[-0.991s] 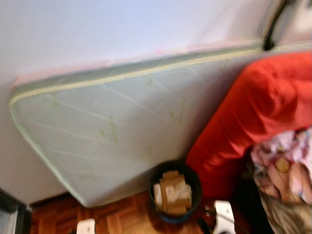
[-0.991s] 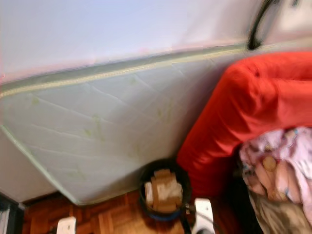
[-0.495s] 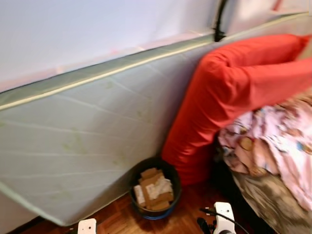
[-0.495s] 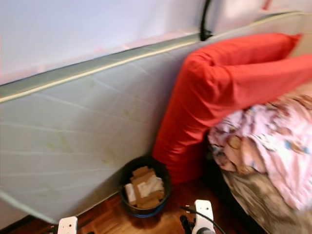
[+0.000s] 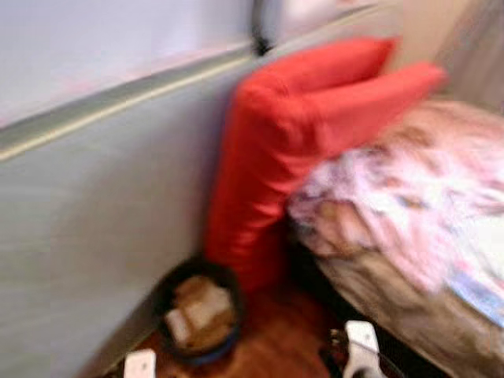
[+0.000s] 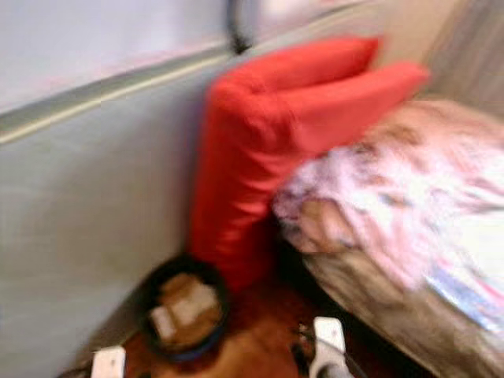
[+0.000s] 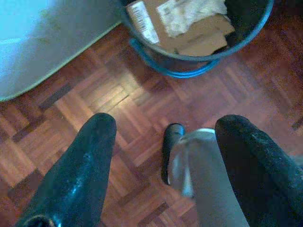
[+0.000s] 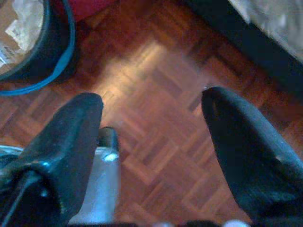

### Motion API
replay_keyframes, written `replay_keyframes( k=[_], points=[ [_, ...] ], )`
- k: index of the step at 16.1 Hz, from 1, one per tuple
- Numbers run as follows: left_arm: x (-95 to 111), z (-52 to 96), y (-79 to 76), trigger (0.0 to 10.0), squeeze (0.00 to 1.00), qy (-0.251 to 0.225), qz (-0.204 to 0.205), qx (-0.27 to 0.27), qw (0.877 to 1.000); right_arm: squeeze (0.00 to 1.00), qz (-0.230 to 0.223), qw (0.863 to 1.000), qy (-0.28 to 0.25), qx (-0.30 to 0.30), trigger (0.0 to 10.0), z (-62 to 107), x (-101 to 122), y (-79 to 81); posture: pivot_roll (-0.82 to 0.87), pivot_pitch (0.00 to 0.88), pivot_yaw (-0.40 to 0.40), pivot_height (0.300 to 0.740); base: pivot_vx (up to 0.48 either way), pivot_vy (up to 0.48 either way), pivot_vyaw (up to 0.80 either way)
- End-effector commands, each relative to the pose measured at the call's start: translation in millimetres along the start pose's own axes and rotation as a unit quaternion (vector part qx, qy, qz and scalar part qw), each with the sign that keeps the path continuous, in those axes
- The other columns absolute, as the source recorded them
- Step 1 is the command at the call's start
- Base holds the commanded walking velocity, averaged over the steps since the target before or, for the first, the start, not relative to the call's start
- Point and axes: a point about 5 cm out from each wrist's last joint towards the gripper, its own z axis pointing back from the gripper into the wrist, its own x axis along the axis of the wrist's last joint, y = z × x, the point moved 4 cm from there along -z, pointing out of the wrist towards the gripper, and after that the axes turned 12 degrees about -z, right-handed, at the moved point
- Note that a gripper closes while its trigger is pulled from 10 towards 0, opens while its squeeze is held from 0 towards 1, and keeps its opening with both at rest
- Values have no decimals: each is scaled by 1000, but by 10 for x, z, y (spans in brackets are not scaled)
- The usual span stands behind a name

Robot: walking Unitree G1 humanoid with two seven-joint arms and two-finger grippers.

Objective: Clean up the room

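head views blurred, camera in motion

dark round bin point(image 5: 197, 319) on the parquet floor point(image 7: 118, 104), blue rim, stuffed with cardboard pieces point(image 7: 189, 23) and some crumpled white paper. it stands right at the foot of the grey mattress point(image 5: 87, 213) that leans on edge against the wall point(image 5: 94, 39), and touches or nearly touches the lower end of the red cushion point(image 5: 276, 150)

red cushion is long and bent: one part stands upright between mattress and bed, the other runs along the head of the bed point(image 5: 409, 315). pink patterned blanket point(image 5: 394, 189) is bunched on the bed, hanging over its near edge; brownish bed side below it. black cable or pipe point(image 5: 258, 31) goes up the wall behind the mattress top

left hand point(image 7: 161, 142): fingers spread wide, nothing between them, hanging low over the floor, bin just ahead of it. a silver robot limb with a black tip shows between the fingers, below

right hand point(image 8: 151, 118): also wide open and empty, over bare parquet between the bin and the dark base of the bed

both white wrist ends sit at the bottom edge of the head views, left one near the mattress foot, right one by the bed
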Motion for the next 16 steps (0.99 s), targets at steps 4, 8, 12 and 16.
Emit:
replay_keyframes(
  k=[4, 8, 12, 16],
  points=[
    [-54, 16, -22, 10000, 0, 6, -2, -2, 1000, 0, -2, 1000, 13, -5, 10000, 14, -70, -39, 82, 106, -64, 740, 0, 0, -763],
    [-158, 36, 14, 10000, 0, 29, -9, -1, 1000, 0, -1, 1000, 8, 1, 10000, 13, -51, -29, 84, 107, -69, 740, 0, -69, -191],
    [-97, 24, -26, 10000, 0, 16, -7, -3, 1000, 0, 1, 1000, 10, 0, 10000, 15, -57, -35, 82, 104, -69, 740, 0, -285, 0],
    [-68, 20, -52, 10000, 0, 8, -9, -6, 1000, 0, 4, 1000, 11, -2, 10000, 17, -63, -45, 79, 91, -67, 740, 0, -293, 0]
  ],
)
